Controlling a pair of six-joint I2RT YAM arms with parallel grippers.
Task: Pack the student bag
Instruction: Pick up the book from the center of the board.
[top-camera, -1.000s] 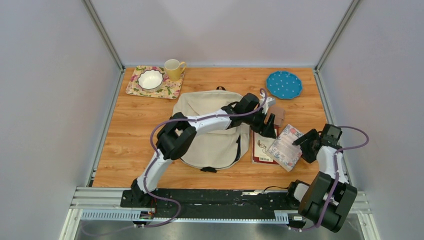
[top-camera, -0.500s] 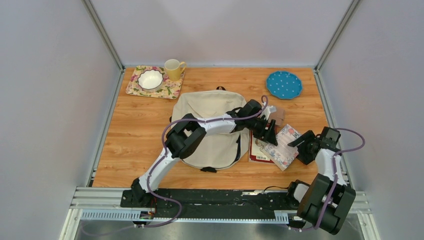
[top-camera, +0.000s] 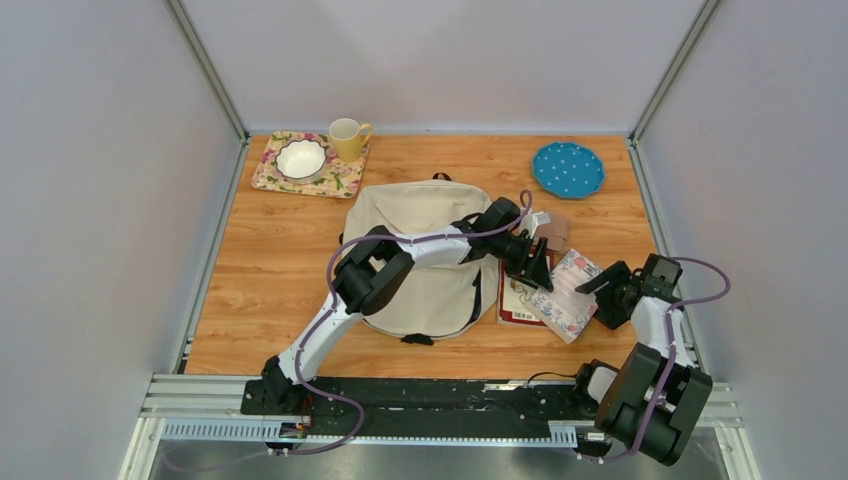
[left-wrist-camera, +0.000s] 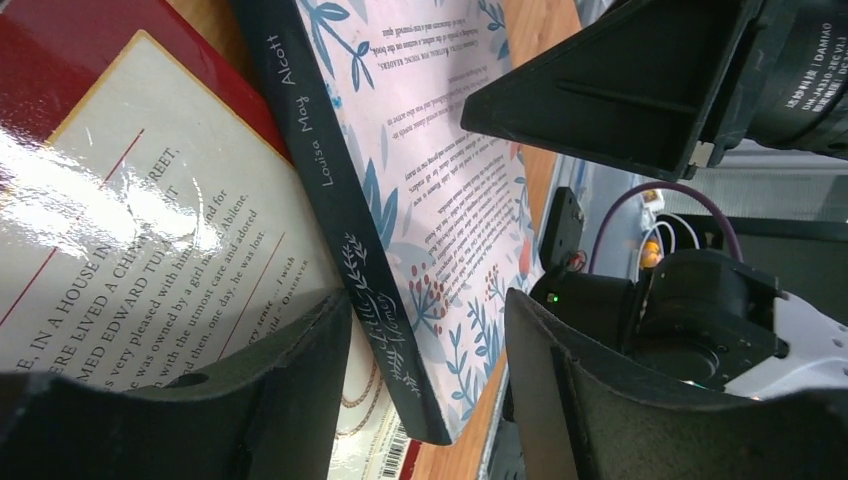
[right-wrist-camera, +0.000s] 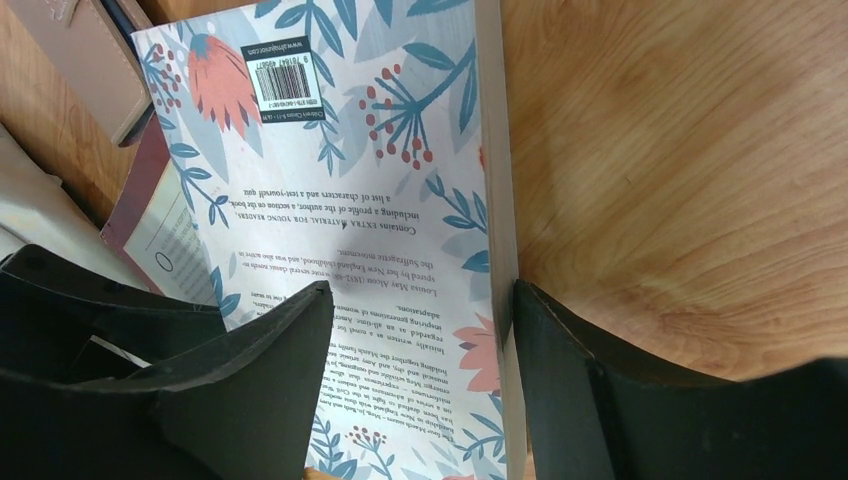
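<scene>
student bag (top-camera: 410, 205) is lying flat at centre of the top view, top loop pointing to the upper edge. can't see an open mouth, so a book may be arriving with nowhere to go.
left arm (top-camera: 430, 243) is stretching right across the bag; any sweep back is risking dragging the cloth.
floral book (top-camera: 562, 297) is lying right of centre, just beside the bag, partly over the red book (top-camera: 518, 300). glossy cover underneath, so a push is likely sending it sliding.
left claw (left-wrist-camera: 425, 300) is straddling the floral book's spine corner, jaws apart. can't tell if the pads are biting. a corner-only hold is risking the book pivoting or dropping.
right claw (right-wrist-camera: 418, 290) is released, one finger against the page edge, the other over the cover. both claws are sitting near each other on one book: collision risk.
</scene>
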